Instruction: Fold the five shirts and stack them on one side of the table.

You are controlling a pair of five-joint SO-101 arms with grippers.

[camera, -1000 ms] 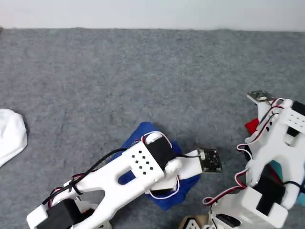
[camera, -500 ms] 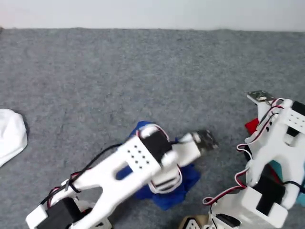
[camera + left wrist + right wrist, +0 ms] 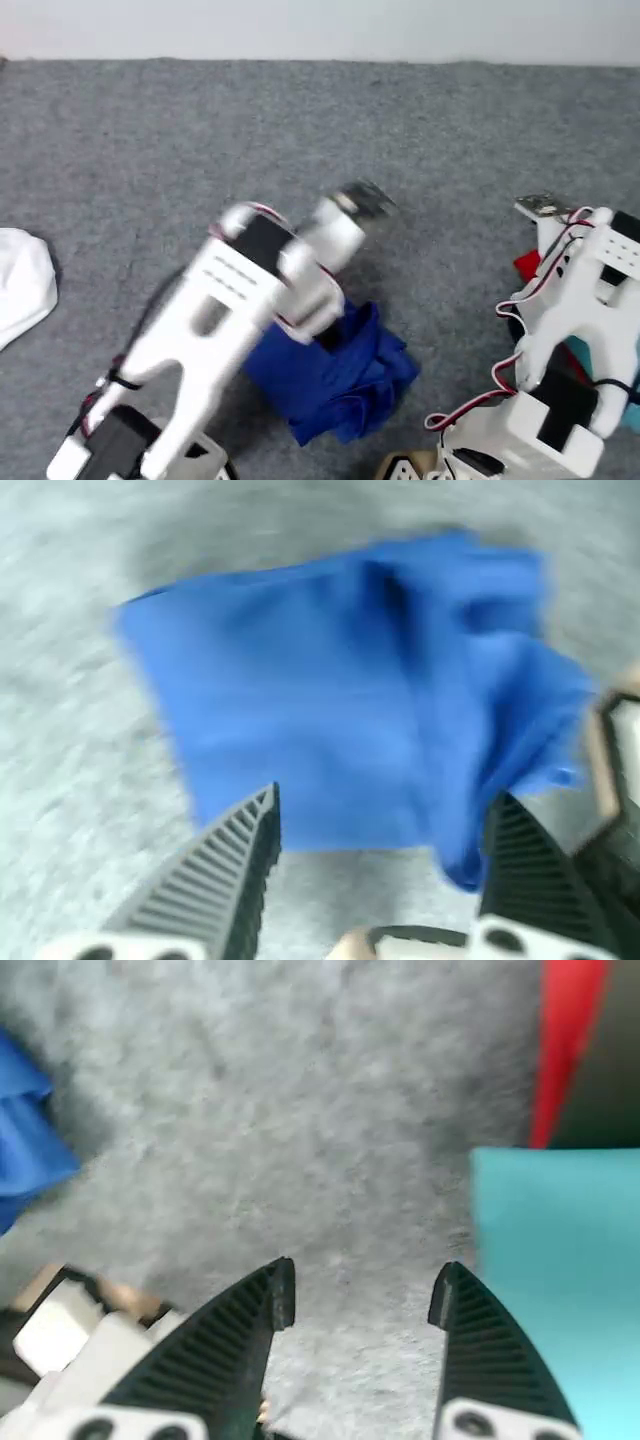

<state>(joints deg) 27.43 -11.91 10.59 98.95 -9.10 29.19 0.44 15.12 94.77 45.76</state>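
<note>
We see the fingers of the left gripper spread apart and holding nothing: dark, ribbed wedges raised off the cloth. Straight beyond them lies the blue shirt, a soft fabric in a rough rectangle. One part is smooth and flat, the other bunched into loose folds with a ragged edge.

The fingers of the right gripper are likewise parted and empty, hanging above the bare worktop, a grey, felt-like, nubby surface. Just beside one finger runs the straight edge of a teal shirt, flat and smooth. Beyond that a strip of red shirt shows. A corner of the blue shirt sits well off the other finger.

In the high view the blue shirt lies between the two arms, and a wide stretch of grey felt lies open beyond both sets of fingers, up to a pale wall. A white shirt, rounded and crumpled, lies at the worktop's side edge, well apart from the left fingers.
</note>
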